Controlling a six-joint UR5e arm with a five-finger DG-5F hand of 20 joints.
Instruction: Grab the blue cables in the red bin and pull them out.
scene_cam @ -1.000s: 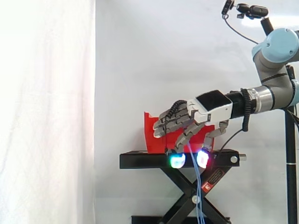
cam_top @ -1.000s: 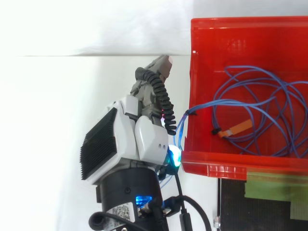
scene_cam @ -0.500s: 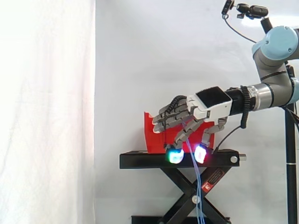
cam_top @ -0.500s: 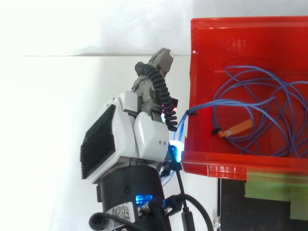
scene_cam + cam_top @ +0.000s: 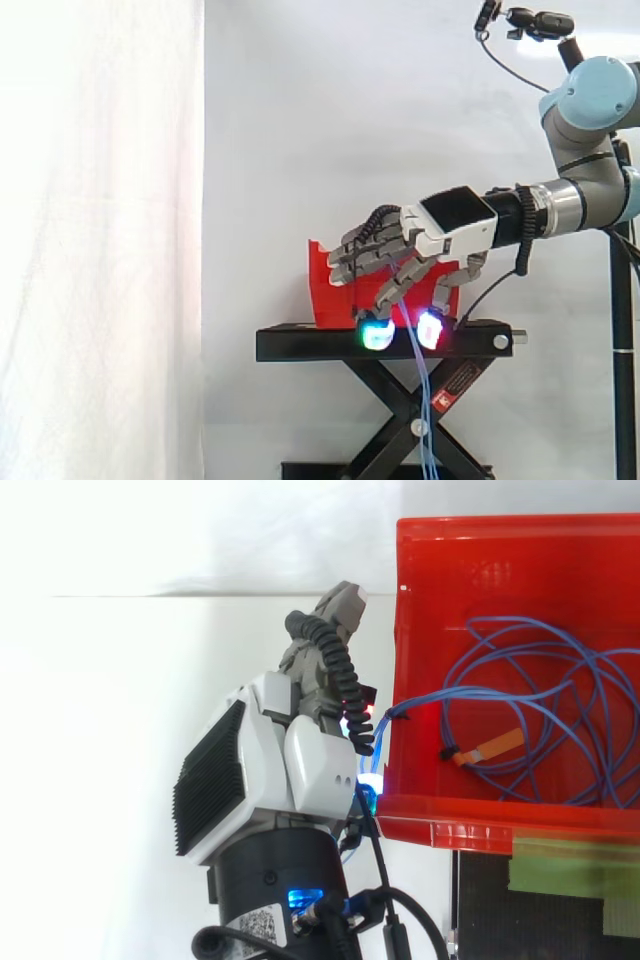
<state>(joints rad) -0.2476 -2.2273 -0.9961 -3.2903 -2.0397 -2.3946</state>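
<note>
The red bin [image 5: 500,570] holds a loose coil of thin blue cables [image 5: 530,670] with an orange tag [image 5: 497,744]. One stretch of cable climbs over the bin's left wall and runs past my hand [image 5: 290,770], which hovers just outside that wall. From the side, the hand [image 5: 450,225] is in front of the bin [image 5: 325,290] with its fingers curled downward. The fingers are open beside the blue cables [image 5: 425,400], which hang past the stand toward the floor. Glowing fingertips [image 5: 377,336] sit at the level of the stand's top.
The bin rests on a black scissor stand [image 5: 300,345] before a white curtain. Green tape [image 5: 570,865] lies on the stand's top beside the bin's near rim. The arm reaches in from the right in the side view.
The hand has risen slightly and shifted a little toward the bin's left wall, still open beside the cables. The coil in the bin looks the same.
</note>
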